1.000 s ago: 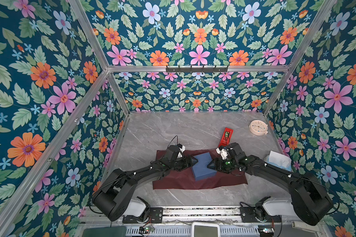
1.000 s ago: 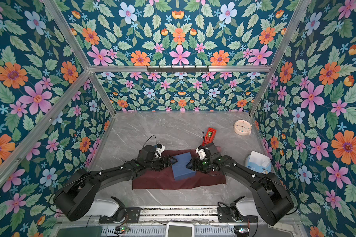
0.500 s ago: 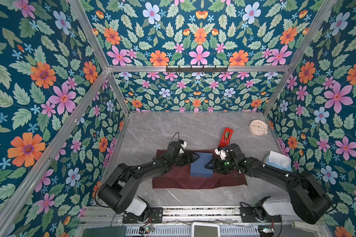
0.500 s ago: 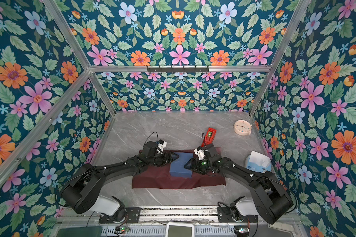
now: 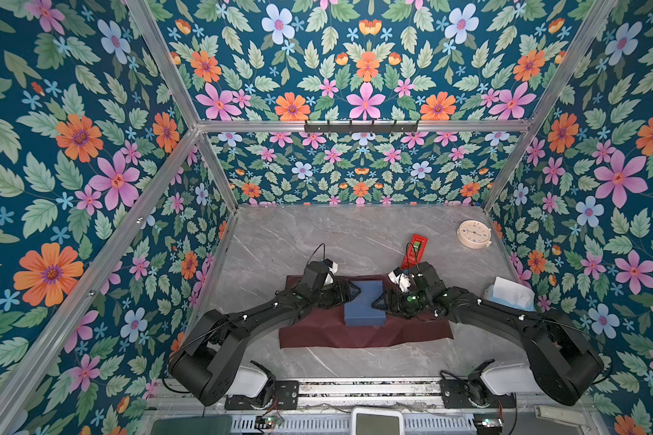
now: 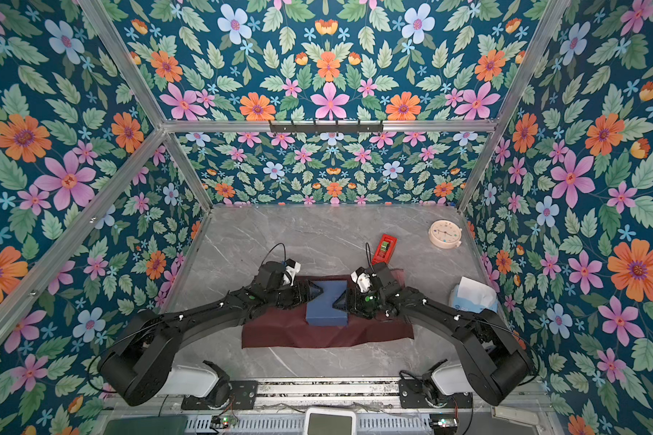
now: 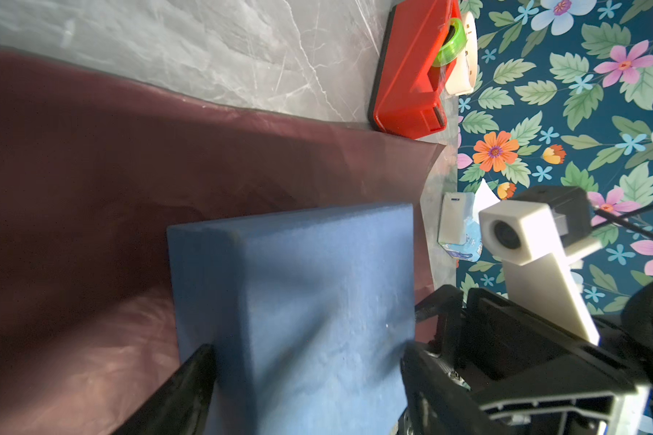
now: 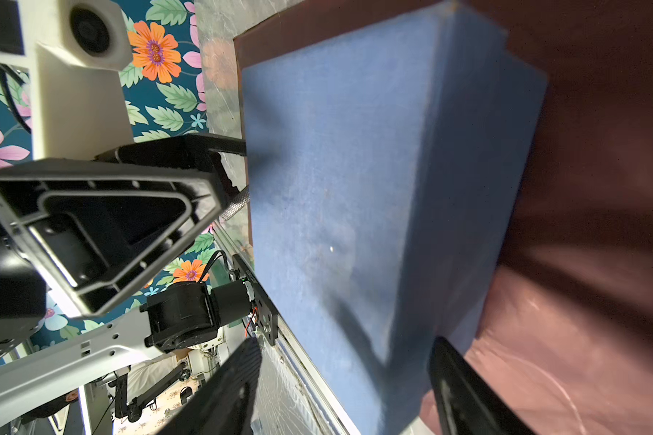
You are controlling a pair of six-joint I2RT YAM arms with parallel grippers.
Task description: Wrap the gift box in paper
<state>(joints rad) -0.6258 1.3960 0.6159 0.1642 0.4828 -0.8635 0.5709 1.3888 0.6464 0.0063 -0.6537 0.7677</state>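
The navy gift box [image 5: 364, 314] [image 6: 327, 314] lies level on the maroon paper [image 5: 317, 335] [image 6: 279, 335], which is spread flat on the table. My left gripper [image 5: 359, 292] [image 6: 319, 290] reaches in from the left, turned on its side, and is open across the box's thickness. In the left wrist view its fingers [image 7: 306, 348] bracket the box [image 7: 298, 282], one over the top face and one at the lower edge. My right gripper [image 5: 373, 302] [image 6: 336, 301] brackets the opposite side the same way. In the right wrist view its fingers [image 8: 345, 341] straddle a corner of the box [image 8: 355, 188].
A red tape dispenser [image 5: 415, 250] lies just behind the paper's far right corner. A round cream clock [image 5: 475, 234] sits at the back right. A tissue box [image 5: 509, 293] stands by the right wall. Floral walls enclose the grey marble table [image 5: 317, 233].
A second ago the box was turned askew and tipped between the two grippers. It now sits square and level on the paper, slightly further left. Both grippers stayed on it.
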